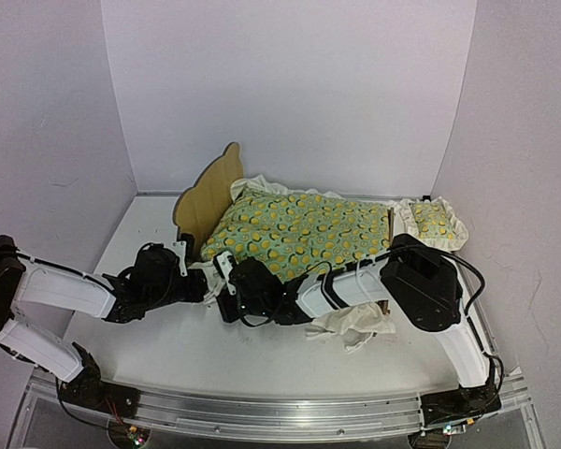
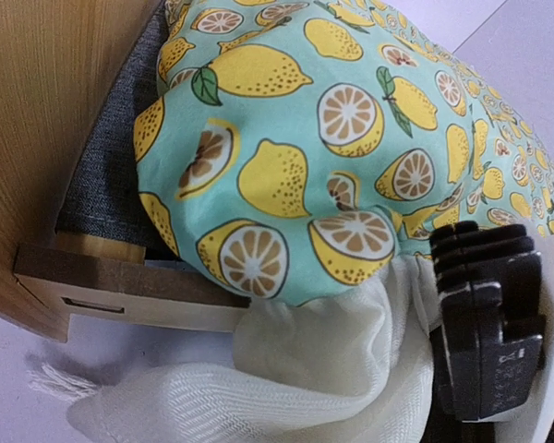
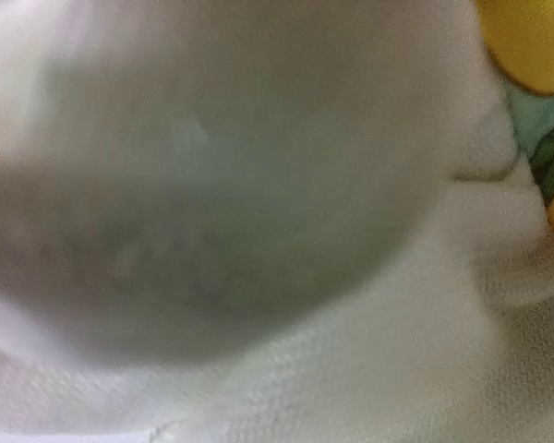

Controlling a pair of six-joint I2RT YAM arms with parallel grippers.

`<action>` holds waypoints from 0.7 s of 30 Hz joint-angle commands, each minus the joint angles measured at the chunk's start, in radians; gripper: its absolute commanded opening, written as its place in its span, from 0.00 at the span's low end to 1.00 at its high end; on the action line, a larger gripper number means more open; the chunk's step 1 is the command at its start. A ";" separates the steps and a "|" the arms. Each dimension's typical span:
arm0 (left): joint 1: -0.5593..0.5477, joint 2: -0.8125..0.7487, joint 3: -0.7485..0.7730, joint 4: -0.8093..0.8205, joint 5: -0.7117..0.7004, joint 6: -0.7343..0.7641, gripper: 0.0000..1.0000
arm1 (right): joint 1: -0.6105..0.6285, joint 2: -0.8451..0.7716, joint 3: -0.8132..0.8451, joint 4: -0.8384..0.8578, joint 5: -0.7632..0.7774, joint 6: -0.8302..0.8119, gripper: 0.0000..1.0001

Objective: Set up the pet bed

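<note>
Looking across from the near edge, I see the aluminium mounting rail (image 1: 280, 412) with both arm bases bolted to it. Beyond it lies the white table (image 1: 168, 346), closed in by plain white walls (image 1: 290, 84) on the left, right and back.

Both arms reach in low and meet at the near left corner of the pet bed (image 1: 208, 196). The left gripper (image 2: 480, 254) has its dark fingers pressed together. Its camera shows them right against the white ruffle (image 2: 332, 351) that hangs from the lemon-print blanket (image 1: 304, 229), but I cannot tell whether any cloth is pinched between them. The right gripper (image 1: 222, 285) sits just beside it, also closed. Its own camera is smothered in blurred white fabric, with a sliver of lemon print at the right edge, so I cannot say what it holds, if anything.

Just past the fingers, the bed's low plywood rail (image 2: 120, 286) carries the dark grey mattress pad (image 2: 111, 175), and the blanket bulges over the pad and down past the rail. The bed stands mid-table towards the back wall, its tall curved headboard upright at the left end. The blanket covers nearly all of its length, with ruffle spilling onto the table at the near right. The small matching pillow (image 1: 432, 220) lies at the far right end, beside the right wall.
</note>
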 commanded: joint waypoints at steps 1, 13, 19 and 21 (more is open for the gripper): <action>0.007 0.001 0.033 -0.041 -0.014 0.042 0.00 | -0.021 -0.103 -0.003 0.070 0.055 -0.062 0.00; 0.025 -0.028 0.058 -0.164 -0.005 0.082 0.00 | -0.025 -0.132 0.001 0.053 0.005 -0.227 0.00; 0.034 -0.029 0.062 -0.170 0.050 0.066 0.00 | -0.024 -0.084 0.027 0.110 -0.007 -0.324 0.00; 0.038 -0.029 0.062 -0.171 0.063 0.066 0.00 | -0.023 -0.073 0.029 0.140 -0.020 -0.358 0.00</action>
